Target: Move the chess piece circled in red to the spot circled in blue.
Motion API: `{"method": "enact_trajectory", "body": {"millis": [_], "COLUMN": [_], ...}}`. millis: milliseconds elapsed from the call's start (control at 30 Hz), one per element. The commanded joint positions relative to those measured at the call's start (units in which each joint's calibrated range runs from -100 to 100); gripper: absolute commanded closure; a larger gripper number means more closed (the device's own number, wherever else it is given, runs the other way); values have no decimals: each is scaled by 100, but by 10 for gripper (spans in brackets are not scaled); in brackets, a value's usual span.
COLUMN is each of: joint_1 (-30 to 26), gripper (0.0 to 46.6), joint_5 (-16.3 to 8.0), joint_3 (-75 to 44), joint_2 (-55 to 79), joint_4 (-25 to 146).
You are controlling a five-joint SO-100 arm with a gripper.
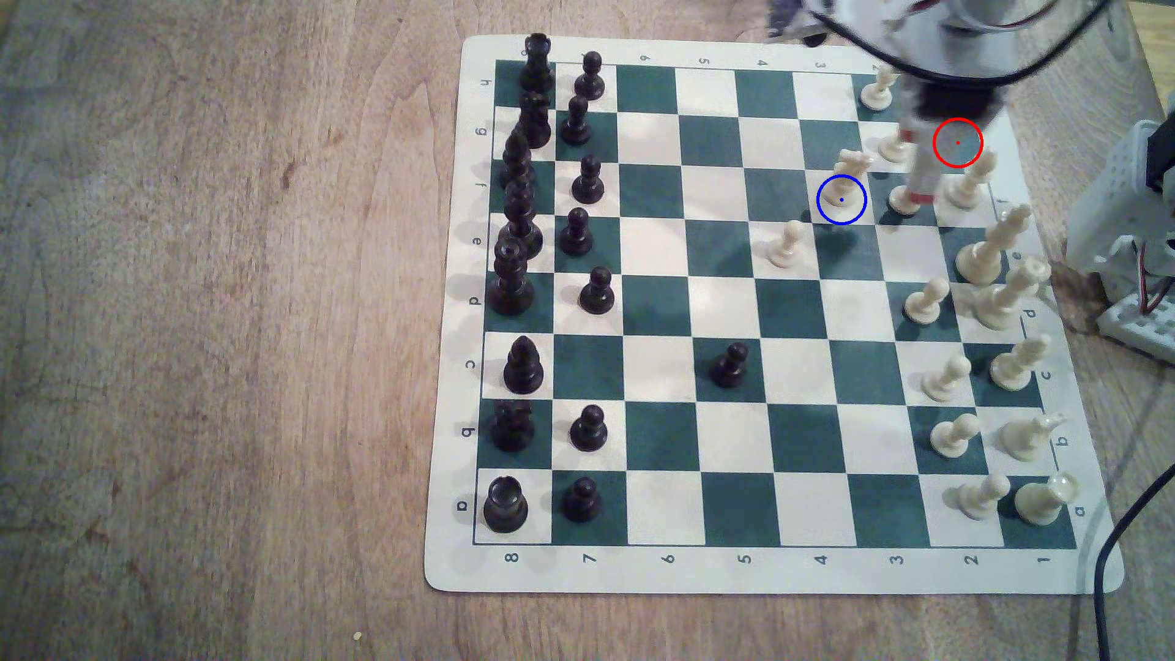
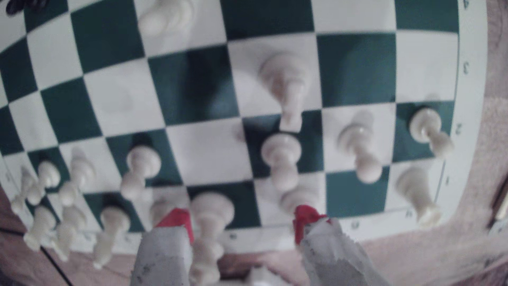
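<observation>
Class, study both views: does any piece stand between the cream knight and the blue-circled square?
Nothing visible does: the knight already stands on the blue-circled square, its base inside the ring. The open pincer is apart from it.

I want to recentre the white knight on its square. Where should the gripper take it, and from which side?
Probably the knight by its narrow body under the head, from straight above: it stands upright, its base is wider, and a pawn stands close beside it. The gripper is open.
</observation>
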Motion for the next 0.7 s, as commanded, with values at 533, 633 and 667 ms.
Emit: {"method": "enact_trajectory", "body": {"millis": [533,633,667], "joint_1": [-1358,-1373,-1373], "gripper": [352,464,464], "joint_5": [-845,-923,-952], "joint_3": [2771,3297,3414], "joint_2": [-4854,-5313,-5466], "joint_4": [-719,-1407,-1579]}}
